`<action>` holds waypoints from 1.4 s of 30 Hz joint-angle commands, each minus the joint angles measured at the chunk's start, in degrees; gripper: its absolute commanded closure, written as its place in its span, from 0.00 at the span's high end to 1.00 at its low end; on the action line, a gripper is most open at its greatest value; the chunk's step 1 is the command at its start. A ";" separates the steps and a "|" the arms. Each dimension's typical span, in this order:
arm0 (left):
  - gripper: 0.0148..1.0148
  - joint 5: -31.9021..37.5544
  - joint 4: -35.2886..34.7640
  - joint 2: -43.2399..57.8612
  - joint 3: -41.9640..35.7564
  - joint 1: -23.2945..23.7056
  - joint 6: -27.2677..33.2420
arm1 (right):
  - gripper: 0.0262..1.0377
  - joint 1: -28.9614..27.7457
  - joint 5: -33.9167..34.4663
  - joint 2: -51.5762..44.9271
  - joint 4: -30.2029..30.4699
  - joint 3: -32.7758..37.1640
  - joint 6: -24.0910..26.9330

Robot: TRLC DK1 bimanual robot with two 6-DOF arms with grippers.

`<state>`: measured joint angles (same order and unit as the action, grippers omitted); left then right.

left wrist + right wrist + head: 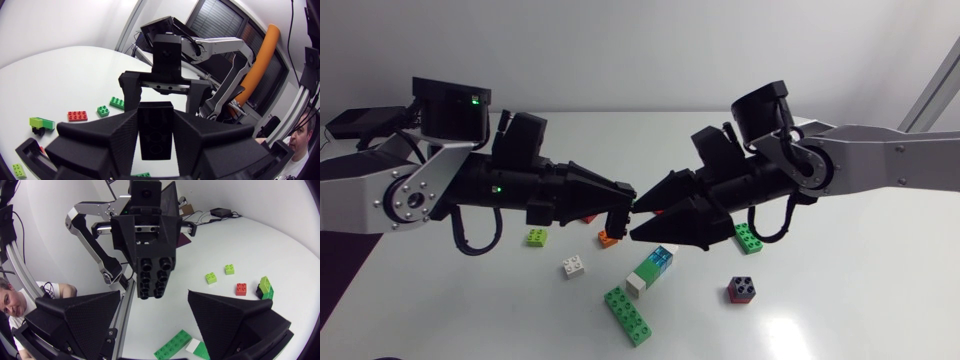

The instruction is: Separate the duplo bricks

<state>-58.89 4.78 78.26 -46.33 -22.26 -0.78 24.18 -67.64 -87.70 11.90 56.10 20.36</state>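
A long black duplo brick (155, 142) sits between the fingers of my left gripper (156, 120), which is shut on it. In the head view both grippers meet above the table's middle, the left gripper (624, 206) holding the brick (617, 220) out toward the right gripper (638, 221). The right wrist view shows the brick's studded side (152, 272) ahead of my right gripper (155, 299). Its fingers stand wide apart on either side of the brick's end without touching it, so it is open.
Loose bricks lie on the white table below the grippers: a lime one (536, 237), an orange one (608, 238), a white one (574, 266), a long green one (628, 315), a white-green-blue stack (651, 268), a green one (748, 238) and a black-red one (741, 290).
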 commanded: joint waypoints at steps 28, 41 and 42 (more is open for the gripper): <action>0.25 -3.77 5.86 4.36 -5.53 -2.26 -10.91 | 0.57 -0.37 -4.43 3.24 -6.19 -2.92 -5.68; 0.34 -5.44 6.12 3.48 -5.79 -2.35 -12.76 | 0.25 0.42 -5.05 6.40 -10.06 -6.00 -8.23; 0.46 -5.44 5.95 3.13 -5.97 -2.26 -12.85 | 0.25 0.42 -4.87 6.75 -10.14 -6.17 -8.41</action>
<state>-64.58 10.98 81.38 -50.48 -24.77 -9.98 23.68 -71.99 -82.50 2.98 51.70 10.37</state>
